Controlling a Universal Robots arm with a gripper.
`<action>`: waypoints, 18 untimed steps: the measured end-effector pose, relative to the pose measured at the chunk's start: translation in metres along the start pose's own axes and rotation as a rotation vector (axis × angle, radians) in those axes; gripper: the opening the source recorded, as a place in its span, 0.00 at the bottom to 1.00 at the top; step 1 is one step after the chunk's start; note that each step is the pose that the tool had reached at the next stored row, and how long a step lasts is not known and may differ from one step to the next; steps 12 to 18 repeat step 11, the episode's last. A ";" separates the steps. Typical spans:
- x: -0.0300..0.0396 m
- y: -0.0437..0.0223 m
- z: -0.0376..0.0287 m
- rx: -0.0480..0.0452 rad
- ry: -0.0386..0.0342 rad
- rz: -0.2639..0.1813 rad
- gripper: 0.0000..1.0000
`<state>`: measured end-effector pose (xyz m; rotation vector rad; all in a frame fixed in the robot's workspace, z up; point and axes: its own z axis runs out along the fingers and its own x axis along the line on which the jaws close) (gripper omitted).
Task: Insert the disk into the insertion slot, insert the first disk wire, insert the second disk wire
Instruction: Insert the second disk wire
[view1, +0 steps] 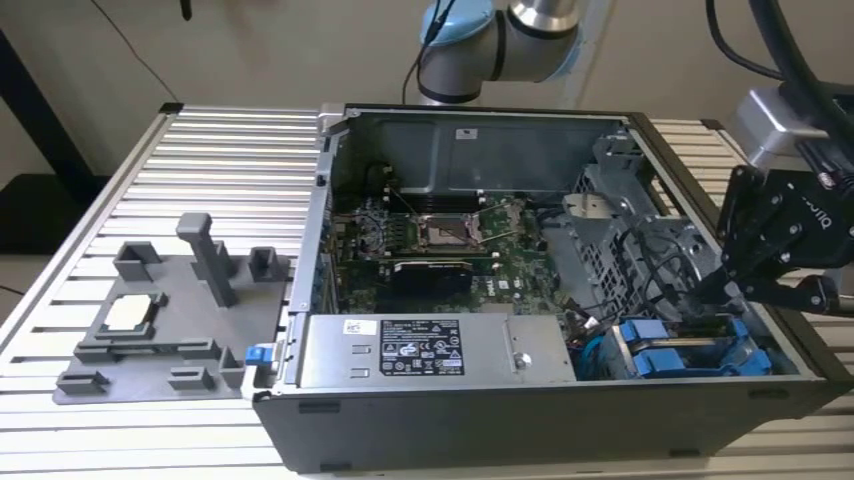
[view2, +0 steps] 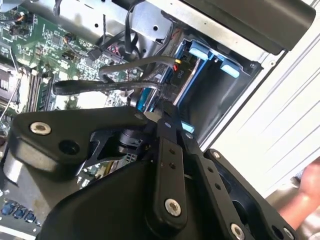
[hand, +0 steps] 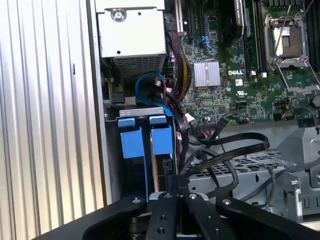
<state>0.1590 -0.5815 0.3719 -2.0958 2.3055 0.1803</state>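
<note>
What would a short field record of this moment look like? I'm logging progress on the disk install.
case: open computer case on a slatted table
disk: blue carrier seated in the drive bay, at the case corner on the exterior view's right
gripper: gripper lowered into the case just above the bay, among black cables
gripper fingers: close together at the disk's end; grasp cannot be told
power supply: silver box beside the bay
grey fixture: grey fixture on the table, on the exterior view's left

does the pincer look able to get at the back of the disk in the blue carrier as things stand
Probably yes: the pincer is already down inside the open case beside the disk, though black cables crowd close alongside.
</note>
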 end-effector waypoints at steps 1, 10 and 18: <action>-0.0001 0.0000 -0.0002 0.0006 0.0058 0.001 0.11; -0.0001 0.0003 -0.0047 0.0036 0.0234 0.002 0.11; -0.0001 0.0003 -0.0047 0.0036 0.0233 0.002 0.11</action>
